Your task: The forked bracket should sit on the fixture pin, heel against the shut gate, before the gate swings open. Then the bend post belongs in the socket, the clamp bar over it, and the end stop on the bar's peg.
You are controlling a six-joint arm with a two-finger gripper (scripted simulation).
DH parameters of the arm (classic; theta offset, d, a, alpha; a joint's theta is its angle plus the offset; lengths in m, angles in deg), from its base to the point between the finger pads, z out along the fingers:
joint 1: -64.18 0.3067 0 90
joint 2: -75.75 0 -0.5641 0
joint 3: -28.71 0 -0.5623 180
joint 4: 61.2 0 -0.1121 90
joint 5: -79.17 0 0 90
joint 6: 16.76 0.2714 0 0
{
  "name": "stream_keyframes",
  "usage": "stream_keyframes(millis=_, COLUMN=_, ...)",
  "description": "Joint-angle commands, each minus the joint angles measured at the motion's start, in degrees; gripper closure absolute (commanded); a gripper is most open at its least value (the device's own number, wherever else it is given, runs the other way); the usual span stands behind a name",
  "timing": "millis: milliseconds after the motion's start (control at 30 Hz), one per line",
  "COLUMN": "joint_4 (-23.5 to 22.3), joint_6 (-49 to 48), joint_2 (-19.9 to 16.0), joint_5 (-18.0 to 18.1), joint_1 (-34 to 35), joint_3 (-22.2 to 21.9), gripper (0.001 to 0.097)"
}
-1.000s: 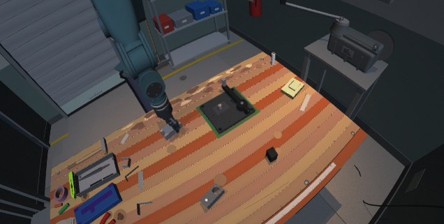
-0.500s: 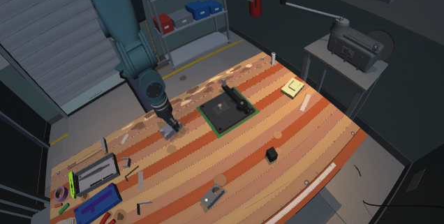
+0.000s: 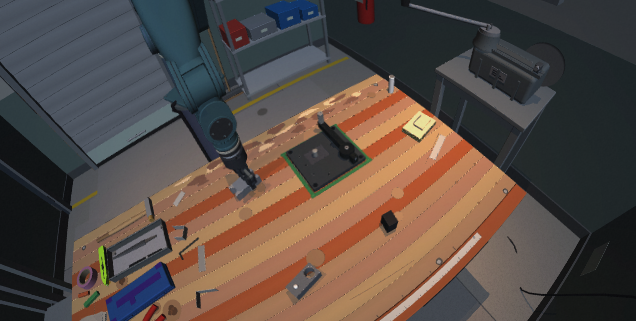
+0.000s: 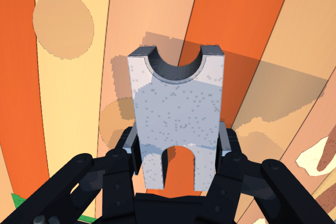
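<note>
The forked bracket (image 3: 241,189) (image 4: 177,116) is held just above the bench well left of the dark fixture plate (image 3: 326,160), whose pin (image 3: 315,153) stands near its middle with the gate arm (image 3: 338,141) along its far right edge. I grip the grey bracket across its slotted end with my gripper (image 3: 250,181) (image 4: 177,148), its rounded notch pointing away from me. A metal post (image 3: 391,83) stands at the bench's far edge. A grey bar with a hole (image 3: 303,281) lies near the front edge, and a small black block (image 3: 389,220) sits right of centre.
A blue tray (image 3: 139,295) and a grey tray (image 3: 138,250) sit at the bench's left end among loose metal strips and tape. A yellow pad (image 3: 419,125) lies right of the fixture. A side table with a machine (image 3: 507,65) stands beyond the right edge.
</note>
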Motion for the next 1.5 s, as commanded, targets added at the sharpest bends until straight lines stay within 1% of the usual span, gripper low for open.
stream_keyframes(millis=0, joint_4=0.0, joint_6=0.0, joint_2=0.0, joint_5=0.0, joint_1=0.0, joint_3=0.0, gripper=0.0886)
stream_keyframes(millis=33, joint_4=0.0, joint_6=0.0, joint_2=0.0, joint_5=0.0, joint_1=0.0, joint_3=0.0, gripper=0.0901)
stream_keyframes(millis=400, joint_4=0.7, joint_6=0.0, joint_2=0.8, joint_5=0.0, joint_1=0.0, joint_3=0.0, gripper=0.0901)
stream_keyframes(millis=567, joint_4=2.4, joint_6=0.0, joint_2=2.4, joint_5=0.0, joint_1=0.0, joint_3=0.1, gripper=0.0901)
stream_keyframes(millis=1033, joint_4=9.1, joint_6=0.0, joint_2=8.4, joint_5=0.0, joint_1=0.0, joint_3=0.7, gripper=0.0901)
stream_keyframes(millis=1200, joint_4=10.2, joint_6=0.0, joint_2=9.3, joint_5=0.0, joint_1=0.0, joint_3=0.9, gripper=0.0901)
stream_keyframes(millis=1467, joint_4=10.6, joint_6=0.0, joint_2=9.7, joint_5=0.0, joint_1=0.0, joint_3=1.0, gripper=0.0901)
